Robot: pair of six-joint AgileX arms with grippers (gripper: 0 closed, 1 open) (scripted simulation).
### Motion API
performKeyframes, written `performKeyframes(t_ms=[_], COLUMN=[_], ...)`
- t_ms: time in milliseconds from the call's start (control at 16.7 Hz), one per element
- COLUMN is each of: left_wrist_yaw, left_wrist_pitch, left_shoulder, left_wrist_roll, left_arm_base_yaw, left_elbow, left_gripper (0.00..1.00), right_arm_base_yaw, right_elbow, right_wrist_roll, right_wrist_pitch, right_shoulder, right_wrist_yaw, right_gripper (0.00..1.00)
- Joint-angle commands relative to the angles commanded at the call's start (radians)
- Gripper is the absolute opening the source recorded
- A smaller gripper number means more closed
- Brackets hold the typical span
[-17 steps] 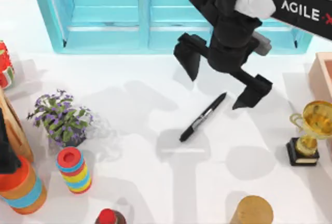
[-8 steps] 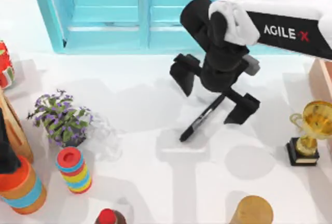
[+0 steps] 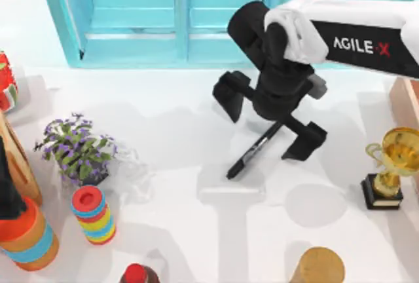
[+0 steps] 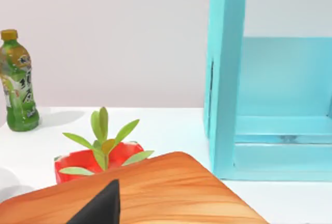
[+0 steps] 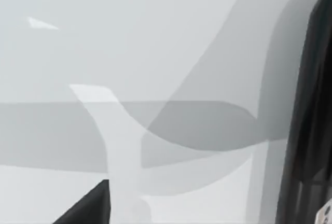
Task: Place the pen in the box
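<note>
Hovering right gripper [image 3: 270, 120], fingers spread wide and empty, straddling the pen [image 3: 254, 156] lying diagonally on the white desk [image 3: 196, 230]. Judging it light, stiff, slick and prone to rolling; pinching best across its mid barrel.

Slim black pen [image 3: 252, 156] flat on table, diagonal; salmon-pink box [image 3: 407, 96] far right.

The white table [image 3: 196, 230] carries the black pen [image 3: 252, 157] near its middle, a turquoise cabinet [image 3: 137, 40] at the back, a flower pot [image 3: 78, 152] at left, a gold trophy [image 3: 393, 165] at right.
</note>
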Motion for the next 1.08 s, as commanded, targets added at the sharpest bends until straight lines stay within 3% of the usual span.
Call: performKeyframes(t_ms=[780, 1080], left_wrist_yaw=[0.0, 0.0], left_wrist_pitch=[0.0, 0.0], left_shoulder=[0.0, 0.0], left_wrist_roll=[0.0, 0.0], left_arm_base_yaw=[0.0, 0.0], left_elbow=[0.0, 0.0], left_gripper=[1.0, 1.0], right_arm_base_yaw=[0.0, 0.0], right_elbow=[0.0, 0.0], right_wrist_roll=[0.0, 0.0], right_wrist_pitch=[0.0, 0.0], right_shoulder=[0.0, 0.0], right_wrist_yaw=[0.0, 0.0], right_gripper=[0.02, 0.0])
